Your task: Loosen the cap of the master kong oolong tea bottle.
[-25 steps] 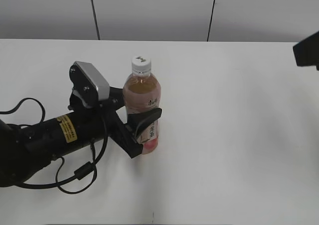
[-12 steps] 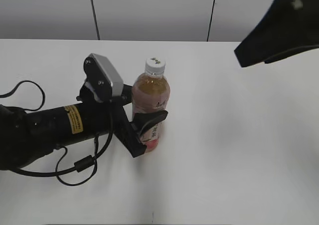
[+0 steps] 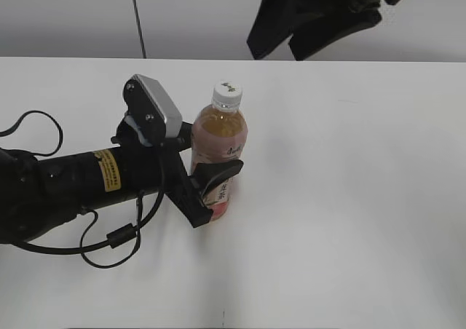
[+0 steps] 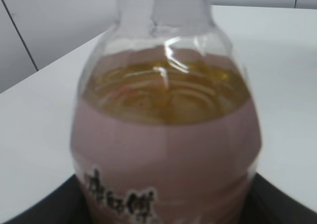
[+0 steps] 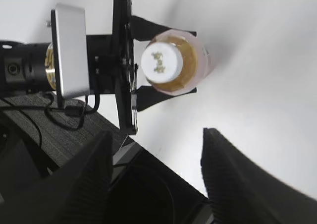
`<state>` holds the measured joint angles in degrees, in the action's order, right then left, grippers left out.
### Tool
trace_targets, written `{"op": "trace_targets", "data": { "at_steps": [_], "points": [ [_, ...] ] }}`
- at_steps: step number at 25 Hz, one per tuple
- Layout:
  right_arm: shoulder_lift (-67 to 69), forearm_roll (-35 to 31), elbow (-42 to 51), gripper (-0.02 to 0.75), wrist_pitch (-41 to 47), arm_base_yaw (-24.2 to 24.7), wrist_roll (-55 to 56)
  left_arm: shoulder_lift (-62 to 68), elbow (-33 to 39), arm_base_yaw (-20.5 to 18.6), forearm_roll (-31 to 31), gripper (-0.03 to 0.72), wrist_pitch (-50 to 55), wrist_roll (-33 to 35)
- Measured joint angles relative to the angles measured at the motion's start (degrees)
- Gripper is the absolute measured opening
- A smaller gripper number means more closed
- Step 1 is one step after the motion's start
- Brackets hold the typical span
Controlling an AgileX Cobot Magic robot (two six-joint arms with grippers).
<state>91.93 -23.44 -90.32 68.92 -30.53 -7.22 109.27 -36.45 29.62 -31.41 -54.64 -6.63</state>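
The master kong oolong tea bottle (image 3: 219, 135) is held slightly tilted above the white table (image 3: 349, 198), its white cap (image 3: 227, 93) on top. My left gripper (image 3: 213, 177) is shut on the bottle's labelled lower body from the left. In the left wrist view the bottle (image 4: 166, 135) fills the frame between the dark fingers; the cap is cut off at the top. My right gripper (image 3: 280, 51) hangs open and empty high above the table, behind and right of the bottle. The right wrist view looks down on the cap (image 5: 161, 60) and bottle (image 5: 193, 60), beyond the spread jaws of the right gripper (image 5: 156, 135).
The left arm (image 3: 80, 187) with its silver wrist camera (image 3: 155, 109) and a looping black cable (image 3: 116, 242) lies across the table's left side. A grey panelled wall (image 3: 218, 16) runs behind the table. The table's edge and dark floor (image 5: 34, 130) show in the right wrist view.
My right gripper has swung in from the right edge to above and behind the bottle. The left gripper shifted the bottle slightly to the right, then held still.
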Motion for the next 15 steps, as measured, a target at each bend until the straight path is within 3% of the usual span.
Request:
{"op": "trace_targets", "data": {
  "at_steps": [5, 15],
  "points": [
    [5.9, 0.6, -5.8, 0.428, 0.3, -0.1, 5.0, -0.5, -0.1, 0.0, 0.0, 0.403, 1.5, 0.0],
    [9.7, 0.3, -6.5, 0.428, 0.7, -0.1, 16.7, -0.5, -1.2, 0.0, 0.1, 0.403, 3.1, 0.0]
  ]
}}
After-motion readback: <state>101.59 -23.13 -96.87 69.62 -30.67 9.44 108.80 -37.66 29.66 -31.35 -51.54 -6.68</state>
